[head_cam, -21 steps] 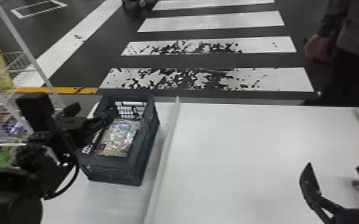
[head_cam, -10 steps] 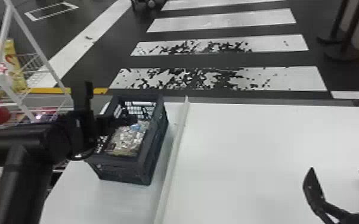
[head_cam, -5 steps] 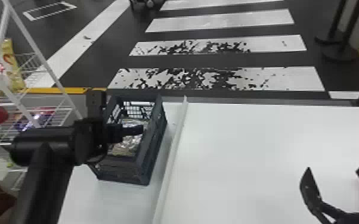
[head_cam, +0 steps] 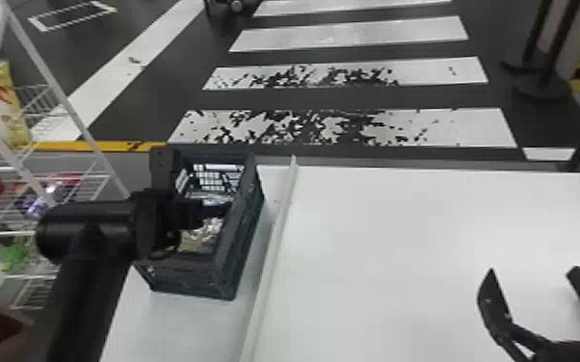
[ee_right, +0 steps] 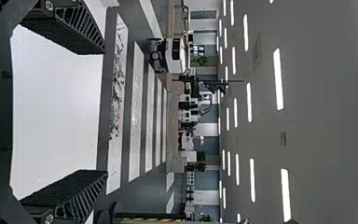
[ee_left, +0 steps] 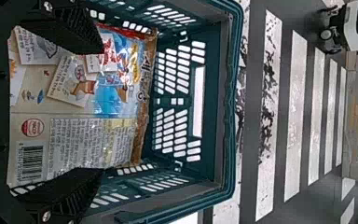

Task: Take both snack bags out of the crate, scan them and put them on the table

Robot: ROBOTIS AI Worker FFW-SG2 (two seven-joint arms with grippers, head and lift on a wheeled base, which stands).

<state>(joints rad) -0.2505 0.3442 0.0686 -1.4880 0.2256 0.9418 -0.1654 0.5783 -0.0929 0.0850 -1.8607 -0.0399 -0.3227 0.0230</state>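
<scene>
Over on my left, a snack bag (ee_left: pixel 79 107) lies broad and fairly flat inside the dark crate (head_cam: pixel 236 257), which stands upright on the white desk (head_cam: pixel 409 250). The bag is mostly beige, with little pictures, a bright blue patch and red lettering beside it. It also carries a block of small print, a round red mark and a barcode (ee_left: pixel 32 162). Its wrapper is glossy and catches the light in wrinkles, and a brown, crimped edge finishes the end nearest the crate's slotted end wall.

My left pincer (head_cam: pixel 217 209) is at the crate's opening, with its fingers (ee_left: pixel 77 30) spread well apart and nothing clamped between them. In the left wrist view they come in along two opposite sides of the bag, overlapping parts of it, and the bag's middle shows in the gap. The crimped edge lies out past the fingertips. I can't tell whether either finger touches the wrapper.

Just right of the crate, a pale raised strip (head_cam: pixel 274 240) runs along the desk. Farther right, well apart from the crate and bag, my right pincer (head_cam: pixel 532 274) waits over the desk, its fingers apart and empty.
</scene>
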